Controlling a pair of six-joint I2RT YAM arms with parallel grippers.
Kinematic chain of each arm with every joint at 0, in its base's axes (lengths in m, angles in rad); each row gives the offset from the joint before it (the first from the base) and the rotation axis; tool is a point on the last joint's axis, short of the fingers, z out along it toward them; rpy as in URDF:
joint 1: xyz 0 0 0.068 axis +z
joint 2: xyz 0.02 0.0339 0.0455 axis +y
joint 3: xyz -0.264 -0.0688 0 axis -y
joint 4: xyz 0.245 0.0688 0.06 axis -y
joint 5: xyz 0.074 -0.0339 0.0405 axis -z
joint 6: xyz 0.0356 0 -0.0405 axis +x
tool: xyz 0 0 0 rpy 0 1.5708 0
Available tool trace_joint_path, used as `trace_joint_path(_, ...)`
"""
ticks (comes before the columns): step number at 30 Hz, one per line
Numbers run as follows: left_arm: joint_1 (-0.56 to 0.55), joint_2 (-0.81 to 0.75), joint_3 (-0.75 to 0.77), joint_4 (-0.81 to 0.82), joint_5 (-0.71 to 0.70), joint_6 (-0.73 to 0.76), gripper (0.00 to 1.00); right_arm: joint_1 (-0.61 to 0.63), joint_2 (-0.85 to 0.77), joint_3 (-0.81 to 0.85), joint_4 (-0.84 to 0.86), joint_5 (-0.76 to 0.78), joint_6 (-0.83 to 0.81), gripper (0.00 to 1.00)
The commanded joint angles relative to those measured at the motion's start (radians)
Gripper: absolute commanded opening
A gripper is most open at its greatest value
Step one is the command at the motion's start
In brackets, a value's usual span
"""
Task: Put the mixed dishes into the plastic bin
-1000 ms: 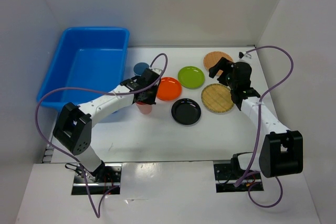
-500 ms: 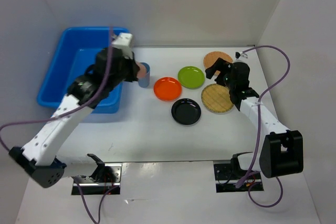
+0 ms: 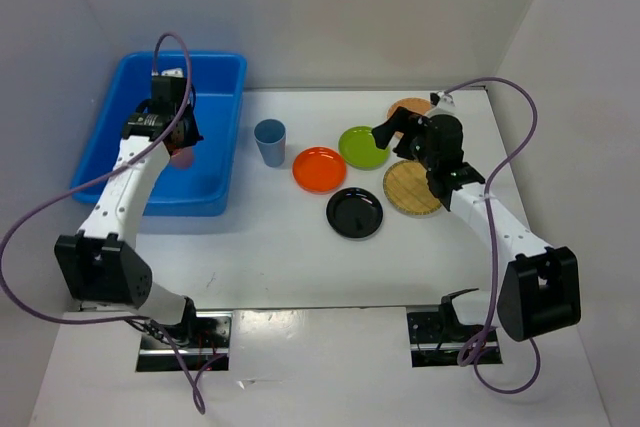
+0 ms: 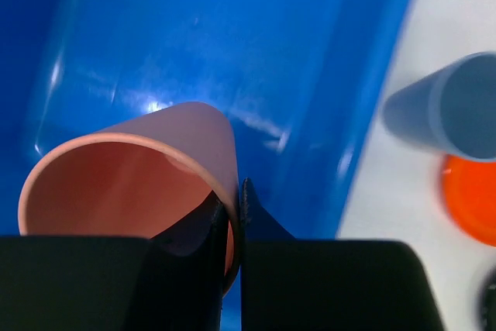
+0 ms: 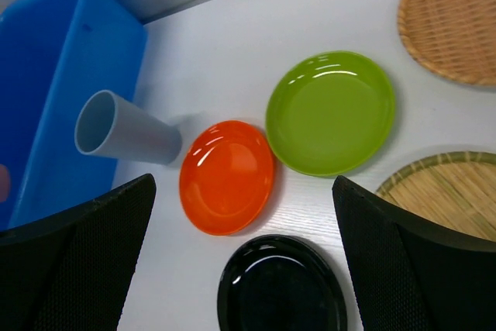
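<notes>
Left gripper (image 4: 232, 191) is pinched almost closed on the pink cup (image 4: 132, 176) wall, cup hanging over the blue bin (image 3: 190, 59); probably smart to drop lower before letting go so it doesn't bounce out; right gripper (image 3: 398, 127) hovers wide open, empty, near the lime green plate (image 5: 329, 110).

Your counter (image 3: 280, 247) holds the plastic bin (image 3: 200, 55) at left, then the blue cup (image 3: 269, 140), orange plate (image 3: 319, 168), lime plate (image 3: 360, 147), black plate (image 3: 354, 213) (all mid-counter), and bamboo discs (image 3: 408, 192) right.

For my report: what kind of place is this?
Probably a robot test cell, not a kitchen: bare white walls box in a white table, and a left arm and a right arm are mounted at its edge.
</notes>
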Motion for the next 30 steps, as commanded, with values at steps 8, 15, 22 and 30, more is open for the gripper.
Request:
trace_joint_path(8, 0.040, 0.130, -0.017, 0.048, 0.115, 0.005, 0.00, 0.053, 0.034, 0.063, 0.076, 0.015, -0.015, 1.00)
trace_joint_path(15, 0.021, 0.198, -0.052, 0.036, 0.104, -0.005, 0.00, 0.077, 0.063, 0.063, 0.085, 0.003, -0.015, 1.00)
trace_joint_path(22, 0.012, 0.227, -0.074, 0.025, 0.095, -0.005, 0.00, 0.077, 0.082, 0.063, 0.094, -0.007, -0.015, 1.00)
trace_joint_path(30, 0.012, 0.272, -0.060, 0.025, 0.138, -0.014, 0.12, 0.086, 0.117, 0.075, 0.105, -0.030, -0.015, 1.00)
